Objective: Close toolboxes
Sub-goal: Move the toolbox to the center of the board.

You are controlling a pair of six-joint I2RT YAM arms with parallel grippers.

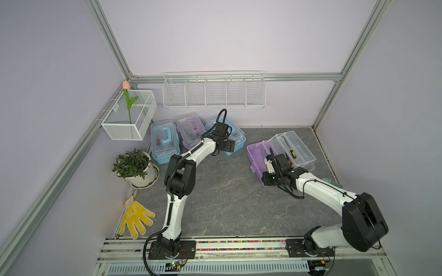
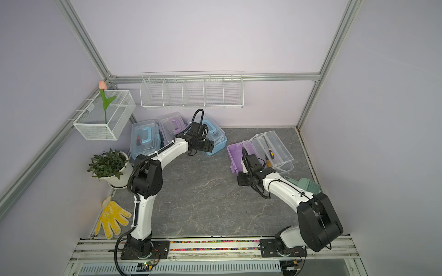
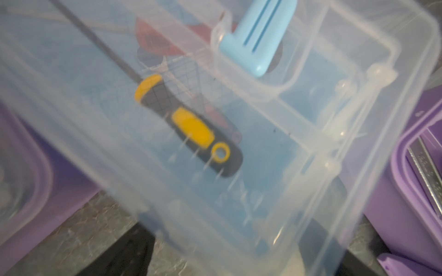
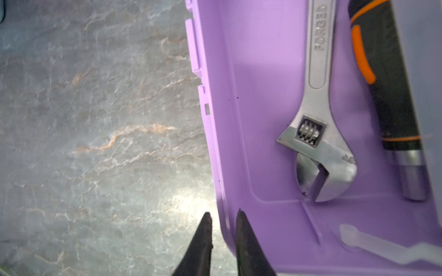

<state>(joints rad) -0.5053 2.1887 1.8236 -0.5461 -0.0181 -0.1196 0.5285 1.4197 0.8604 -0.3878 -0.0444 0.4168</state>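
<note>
Three toolboxes stand with lids down at the back left: a light-blue one [image 1: 165, 141], a purple one [image 1: 190, 130] and another light-blue one [image 1: 235, 133]. My left gripper [image 1: 226, 147] hangs over that last box, jaws spread wide. In the blurred left wrist view, the left gripper [image 3: 222, 239] straddles the near end of the clear lid [image 3: 275, 148], with a blue handle [image 3: 258, 31] on top. At the right, the fourth toolbox [image 1: 254, 155] is open, its clear lid and trays [image 1: 296, 148] swung back. My right gripper [image 4: 223, 213] is shut on its purple wall [image 4: 215, 148] at the near corner.
A wrench [image 4: 315, 133] and a black-orange tool [image 4: 387, 83] lie in the open purple base. A long wire basket [image 1: 214, 92] hangs on the back wall, a smaller one [image 1: 129, 117] on the left. A potted plant [image 1: 134, 165], yellow glove [image 1: 136, 217] and teal brush [image 2: 308, 186] lie at the edges.
</note>
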